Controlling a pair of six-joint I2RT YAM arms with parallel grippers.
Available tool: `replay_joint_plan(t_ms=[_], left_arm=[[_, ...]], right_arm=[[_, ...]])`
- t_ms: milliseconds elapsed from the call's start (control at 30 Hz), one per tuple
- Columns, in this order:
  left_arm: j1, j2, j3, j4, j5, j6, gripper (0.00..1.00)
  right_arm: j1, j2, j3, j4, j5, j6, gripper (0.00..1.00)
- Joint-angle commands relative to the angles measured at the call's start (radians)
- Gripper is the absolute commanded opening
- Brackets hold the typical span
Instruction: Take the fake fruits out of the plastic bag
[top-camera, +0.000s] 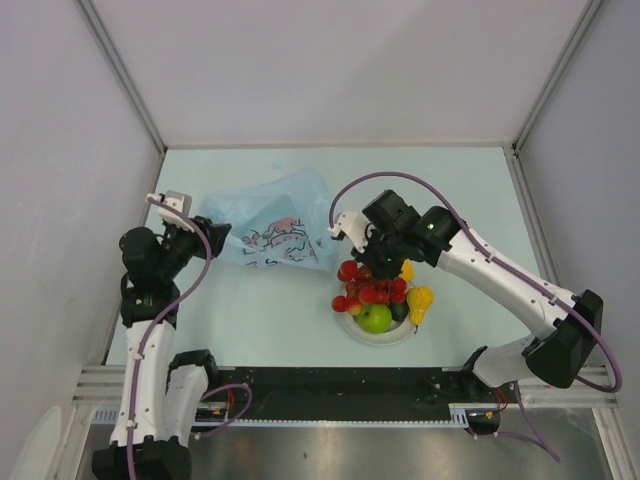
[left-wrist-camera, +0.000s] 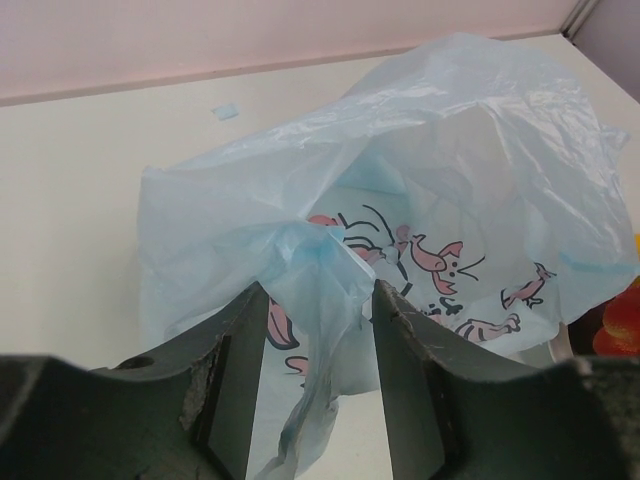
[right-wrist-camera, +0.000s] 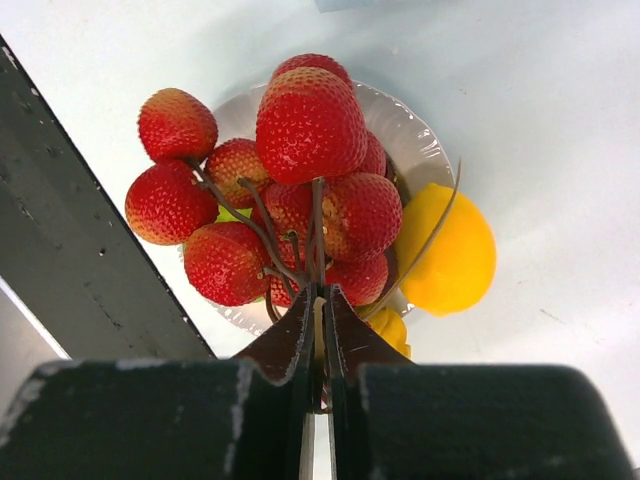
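Observation:
The plastic bag (top-camera: 270, 225) lies crumpled at the back left of the table, light blue with pinkish drawings. My left gripper (top-camera: 205, 235) stands at its left edge. In the left wrist view that gripper (left-wrist-camera: 318, 300) is open, and a loose fold of the bag (left-wrist-camera: 450, 180) hangs between its fingers. My right gripper (top-camera: 372, 262) hovers over the white plate (top-camera: 385, 338), shut on the stem of the bunch of red strawberries (right-wrist-camera: 310, 125), which hangs over the plate (right-wrist-camera: 415, 140). A green apple (top-camera: 375, 319) and a yellow lemon (top-camera: 420, 297) lie on the plate.
A black rail (top-camera: 330, 385) runs along the near edge between the arm bases. White walls close the table on the left, back and right. A small blue scrap (left-wrist-camera: 228, 111) lies on the table beyond the bag.

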Motion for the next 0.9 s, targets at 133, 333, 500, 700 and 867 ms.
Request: replay_joint_plan(t_ms=[133,333,500,700,867], left_arm=[[0.003,-0.045,-0.028,0.034,0.016,-0.02,0.51],[0.004,-0.043,-0.031,0.043,0.012,-0.018,0.52],[0.004,-0.048,-0.039,0.04,0.012,-0.015,0.52],[0.004,-0.056,-0.042,0.043,0.009,-0.017,0.52],[0.006,-0.062,-0.046,0.04,0.006,-0.017,0.53]], right_arm=[[0.04,0.028,0.056,0.0,0.044,0.001,0.11],[0.068,0.029,0.059,0.002,0.056,-0.003,0.34],[0.075,0.034,0.059,0.0,0.07,-0.006,0.39],[0.086,0.042,0.062,0.012,0.082,-0.003,0.5],[0.103,0.049,0.068,0.014,0.08,-0.012,0.63]])
